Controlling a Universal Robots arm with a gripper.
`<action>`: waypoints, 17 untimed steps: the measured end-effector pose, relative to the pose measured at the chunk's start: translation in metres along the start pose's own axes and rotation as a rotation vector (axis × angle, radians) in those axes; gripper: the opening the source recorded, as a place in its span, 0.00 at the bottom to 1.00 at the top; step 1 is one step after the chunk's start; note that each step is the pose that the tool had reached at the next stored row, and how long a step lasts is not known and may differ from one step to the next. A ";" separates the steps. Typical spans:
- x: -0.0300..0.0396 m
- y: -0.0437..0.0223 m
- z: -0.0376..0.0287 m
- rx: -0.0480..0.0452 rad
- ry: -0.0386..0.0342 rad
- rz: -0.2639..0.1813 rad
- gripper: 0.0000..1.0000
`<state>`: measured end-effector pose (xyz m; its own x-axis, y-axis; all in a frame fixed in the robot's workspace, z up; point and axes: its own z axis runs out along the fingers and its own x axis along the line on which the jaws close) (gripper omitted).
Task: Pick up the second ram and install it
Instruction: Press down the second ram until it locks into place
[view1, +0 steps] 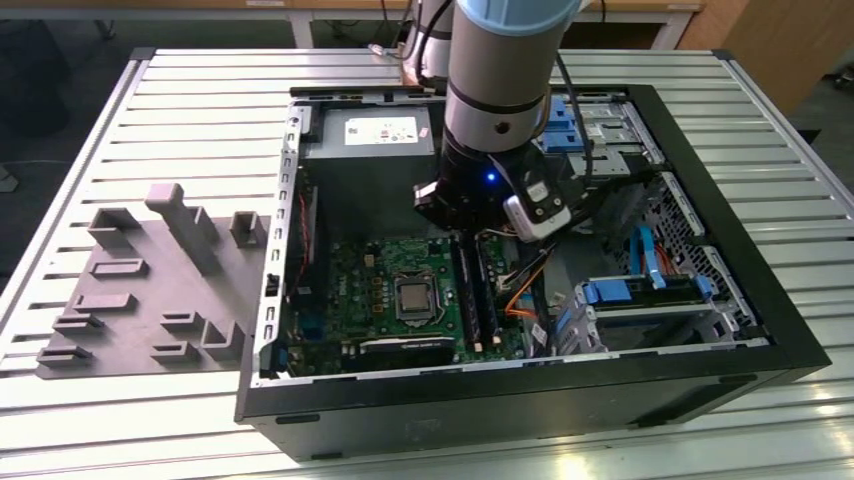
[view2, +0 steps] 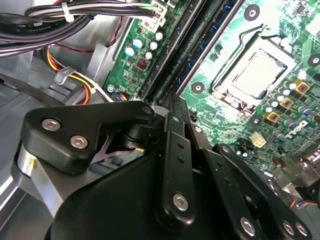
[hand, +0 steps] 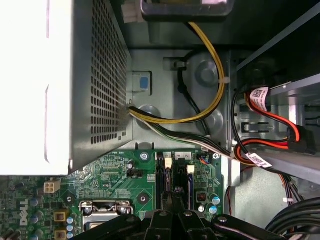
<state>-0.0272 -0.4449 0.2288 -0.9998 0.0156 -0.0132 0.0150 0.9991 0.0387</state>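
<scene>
Fingers (view2: 177, 145) are pressed together, with no gap showing between them in the second wrist view. The gripper (view2: 170, 100) stands low inside the case (view1: 534, 405), its tip right over one end of the slots (view2: 172, 55). The ram (view2: 207, 47) runs away from that tip as a dark-blue strip set along the slots. We cannot tell whether the fingers pinch its edge or merely touch it.

Just beside the slots on one side lies the socket (view2: 257, 70) on the green board (view2: 295, 30). On the other side a bundle of black cables (view2: 75, 15) hangs close to the gripper, with yellow and red wires (view2: 75, 80) under it.

Farther off, in the first wrist view, the supply box (hand: 90, 75) stands past the board's edge, its yellow lead (hand: 212, 75) looping across the case floor.

In the exterior view, a blue drive cage (view1: 641, 295) sits toward the right, and the grey tray (view1: 134, 290) lies outside the case on the table (view1: 200, 80).
</scene>
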 end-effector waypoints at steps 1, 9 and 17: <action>0.0000 0.0001 0.0005 -0.0002 0.0000 0.000 0.11; 0.0002 0.0022 0.0019 -0.0049 0.0000 0.000 0.11; 0.0002 0.0024 0.0055 -0.0048 0.0001 0.000 0.11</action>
<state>-0.0274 -0.4423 0.2234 -0.9998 0.0156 -0.0131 0.0150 0.9989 0.0434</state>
